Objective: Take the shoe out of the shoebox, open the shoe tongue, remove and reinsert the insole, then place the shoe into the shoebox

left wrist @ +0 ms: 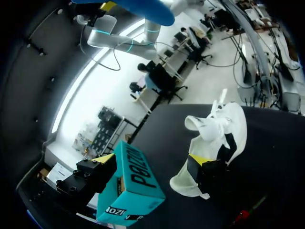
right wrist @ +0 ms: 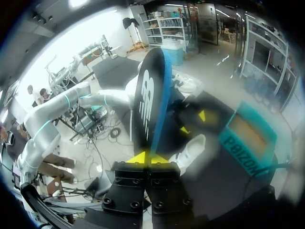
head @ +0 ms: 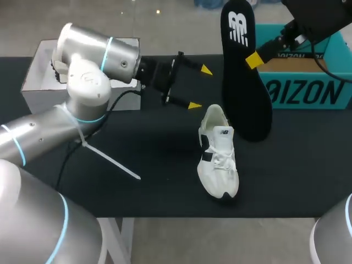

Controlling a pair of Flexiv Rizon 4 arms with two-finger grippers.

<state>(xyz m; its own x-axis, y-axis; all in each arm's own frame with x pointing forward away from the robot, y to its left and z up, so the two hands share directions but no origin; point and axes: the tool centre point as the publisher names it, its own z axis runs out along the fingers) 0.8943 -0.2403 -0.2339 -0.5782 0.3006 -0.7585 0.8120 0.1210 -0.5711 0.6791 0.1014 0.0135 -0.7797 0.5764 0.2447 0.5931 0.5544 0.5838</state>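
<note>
In the head view a white shoe (head: 219,157) of soft fabric, with white laces and a dark band across its side, is seen sole down on the matte black desk (head: 137,187), right of centre in the lower half of the frame. Its toe is turned to the lower edge and its heel to the far side. Beyond it, at mid-frame, the left tool (head: 200,87) is held over the desk with its two yellow-tipped fingers spread wide and nothing between them; the shoe's heel lies just below and right of the nearer tip. In the left wrist view the shoe (left wrist: 224,129) is seen ahead of that tool (left wrist: 152,158), close to one finger, its collar gaping.

Right of the shoe a long, flat black insole (head: 245,93) with rounded ends and a white logo is held on end, from the top centre of the frame down to beside the shoe's heel. Its lower end hangs clear of the desk. It is pinched at its edge by the right tool (head: 254,59), brought in from the upper right. In the right wrist view the tips of this tool (right wrist: 151,158) are seen closed on the insole (right wrist: 148,100), whose back is blue.

Farthest off, in the upper right corner, a teal cardboard shoebox (head: 308,91) stands open, a tan inner floor showing, partly covered by the right arm. A white box (head: 38,77) sits at the upper left; its contents cannot be made out
</note>
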